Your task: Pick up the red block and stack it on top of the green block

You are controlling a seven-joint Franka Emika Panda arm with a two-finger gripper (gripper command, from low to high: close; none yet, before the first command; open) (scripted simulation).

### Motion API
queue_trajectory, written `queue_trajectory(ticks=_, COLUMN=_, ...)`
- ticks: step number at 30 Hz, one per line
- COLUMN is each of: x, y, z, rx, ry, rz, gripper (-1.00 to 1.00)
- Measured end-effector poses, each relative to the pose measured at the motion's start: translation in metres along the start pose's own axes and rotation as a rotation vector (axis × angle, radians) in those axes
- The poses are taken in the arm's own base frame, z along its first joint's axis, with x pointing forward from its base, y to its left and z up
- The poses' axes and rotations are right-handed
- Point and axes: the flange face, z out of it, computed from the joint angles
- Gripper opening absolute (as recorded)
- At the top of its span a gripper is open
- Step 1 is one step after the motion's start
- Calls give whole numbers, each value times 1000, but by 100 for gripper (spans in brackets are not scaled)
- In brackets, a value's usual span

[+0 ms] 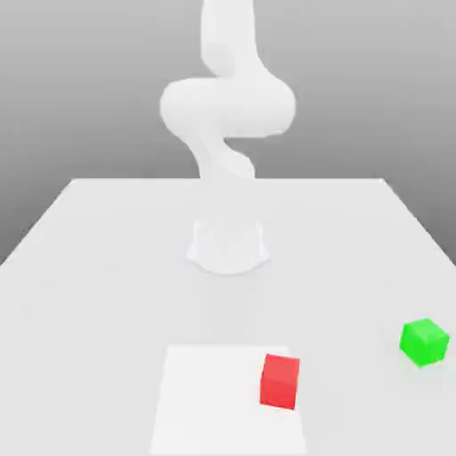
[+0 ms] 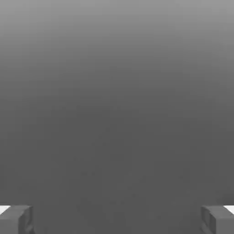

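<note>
The red block [image 1: 280, 381] rests on the table near the front, slightly toward the exterior view's right of centre. The green block [image 1: 424, 342] sits apart from it, further toward the exterior view's right, close to the table's side edge. In the hand view my gripper [image 2: 117, 220] is open: its two grey fingertips [image 2: 16, 219] stand far apart with nothing between them, and only a plain grey background lies beyond them.
The white arm's round base [image 1: 228, 246] stands mid-table, and its body [image 1: 228, 102] rises and bends above it. A brighter white square patch [image 1: 205, 401] lies under the red block. The light table [image 1: 98, 267] runs back to a far edge.
</note>
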Motion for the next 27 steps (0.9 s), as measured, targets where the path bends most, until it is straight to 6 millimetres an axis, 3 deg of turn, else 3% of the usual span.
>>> queue_trajectory(ticks=7, x=-55, y=21, z=159, rx=-190, ry=-149, rz=64, gripper=0)
queue_trajectory(ticks=13, x=-124, y=68, z=264, rx=-349, ry=-272, rz=117, gripper=0)
queue_trajectory(ticks=17, x=-179, y=110, z=317, rx=-455, ry=-354, rz=152, gripper=0)
queue_trajectory(ticks=20, x=-224, y=145, z=345, rx=-535, ry=-416, rz=175, gripper=0)
queue_trajectory(ticks=26, x=-263, y=183, z=394, rx=-567, ry=-438, rz=191, gripper=0)
queue_trajectory(ticks=27, x=-267, y=188, z=401, rx=-567, ry=-438, rz=190, gripper=-100)
